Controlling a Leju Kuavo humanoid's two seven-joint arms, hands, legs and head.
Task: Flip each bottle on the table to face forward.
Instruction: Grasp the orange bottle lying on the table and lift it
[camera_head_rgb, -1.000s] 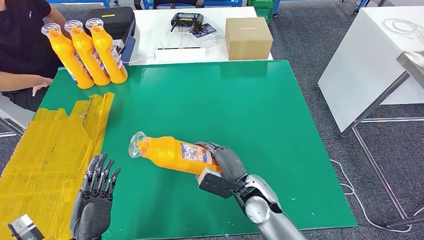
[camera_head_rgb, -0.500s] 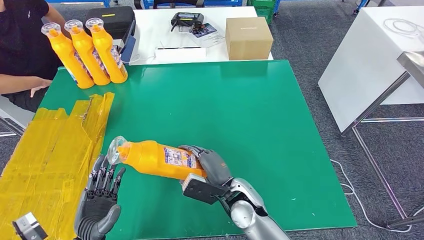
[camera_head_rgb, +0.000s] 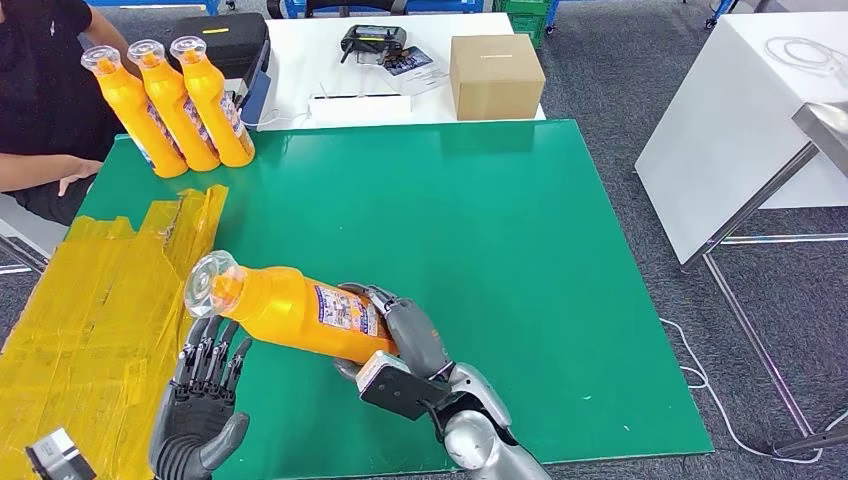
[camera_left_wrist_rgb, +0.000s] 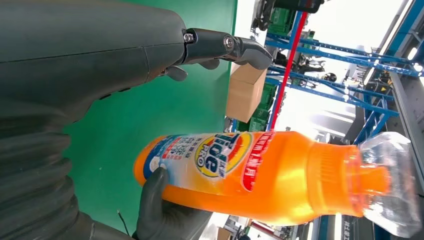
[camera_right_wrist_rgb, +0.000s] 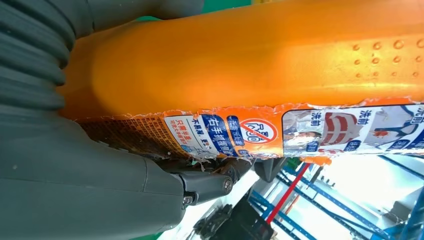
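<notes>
My right hand (camera_head_rgb: 405, 335) grips the base end of an orange detergent bottle (camera_head_rgb: 290, 310) and holds it on its side above the green table (camera_head_rgb: 520, 250), its clear cap (camera_head_rgb: 205, 282) toward the left. The back label shows upward in the head view and close up in the right wrist view on the bottle (camera_right_wrist_rgb: 260, 75). My left hand (camera_head_rgb: 205, 385) is open, palm up, just under the cap end, fingers apart. The left wrist view shows the bottle (camera_left_wrist_rgb: 260, 172) with its front logo label beyond my left hand (camera_left_wrist_rgb: 100, 55). Three more orange bottles (camera_head_rgb: 175, 100) stand upright at the table's far left corner.
Yellow crinkled sheeting (camera_head_rgb: 90, 320) covers the table's left side. A person in black (camera_head_rgb: 40, 90) sits at the far left beside the standing bottles. Behind the green table, a white table holds a cardboard box (camera_head_rgb: 495, 75), a black case (camera_head_rgb: 225, 40) and a controller (camera_head_rgb: 373, 42).
My right hand has carried the bottle leftward and lifted its cap end. My left hand has stayed in place and now sits right beneath the cap end.
</notes>
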